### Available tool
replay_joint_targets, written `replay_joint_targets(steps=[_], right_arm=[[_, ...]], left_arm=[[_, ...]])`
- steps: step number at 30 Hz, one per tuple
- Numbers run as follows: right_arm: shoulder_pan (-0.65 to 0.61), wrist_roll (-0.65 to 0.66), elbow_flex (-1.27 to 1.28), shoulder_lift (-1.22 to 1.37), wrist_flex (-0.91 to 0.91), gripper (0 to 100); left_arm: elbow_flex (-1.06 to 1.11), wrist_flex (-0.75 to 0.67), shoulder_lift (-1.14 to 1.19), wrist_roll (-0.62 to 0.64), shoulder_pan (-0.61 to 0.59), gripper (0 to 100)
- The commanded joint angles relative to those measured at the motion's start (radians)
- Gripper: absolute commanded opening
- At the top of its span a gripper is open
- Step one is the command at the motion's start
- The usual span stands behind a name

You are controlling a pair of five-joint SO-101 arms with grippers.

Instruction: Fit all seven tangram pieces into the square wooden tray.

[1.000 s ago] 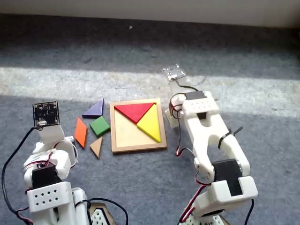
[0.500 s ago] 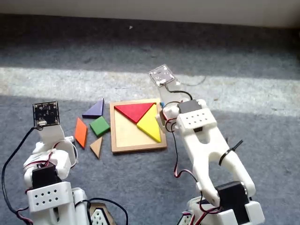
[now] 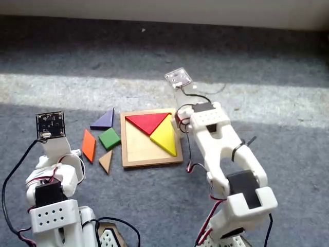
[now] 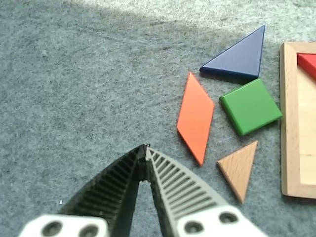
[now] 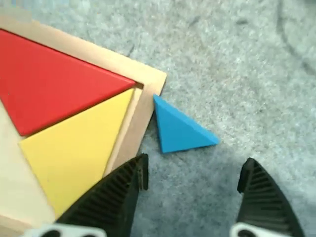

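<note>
The square wooden tray holds a red triangle and a yellow triangle. Left of it lie a purple triangle, green square, orange parallelogram and tan triangle. A small blue triangle rests on the carpet, touching the tray's corner rim. My right gripper hangs open just short of it, one finger over the rim. My left gripper is shut and empty, near the orange parallelogram.
Grey carpet covers the whole surface. My right arm lies along the tray's right side and covers the blue piece in the high view. My left arm sits at the near left. A pale wall edge runs along the back.
My right arm has swung left toward the tray's far right corner, and its wrist now sits against the tray's right edge. The left arm and all pieces but the blue triangle have stayed put.
</note>
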Motion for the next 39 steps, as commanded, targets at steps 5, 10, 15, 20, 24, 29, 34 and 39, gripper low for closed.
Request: replay_joint_targets(steps=[5,10,15,20,24,29,34,39], right_arm=[[0.027,0.121,-0.266,0.12,0.127,28.6],[0.024,0.227,-0.363,0.206,0.137,28.6],[0.015,0.315,-0.418,0.321,0.137,28.3],[0.019,0.358,-0.423,0.38,0.139,14.1],[0.031,0.358,-0.423,0.371,0.209,2.2],[0.042,0.354,-0.417,0.318,0.251,0.7],[0.044,0.296,-0.371,0.182,0.277,0.6],[0.058,0.285,-0.236,0.018,0.28,0.6]], left_arm=[[-0.007,-0.017,-0.008,-0.005,0.025,1],[-0.007,-0.017,-0.008,-0.005,0.025,1],[-0.007,-0.017,-0.008,-0.005,0.025,1],[-0.007,-0.018,-0.008,-0.006,0.025,1],[-0.007,-0.018,-0.008,-0.006,0.025,1],[-0.007,-0.018,-0.008,-0.006,0.025,1],[-0.007,-0.018,-0.008,-0.006,0.025,1],[-0.007,-0.018,-0.008,-0.006,0.025,1]])
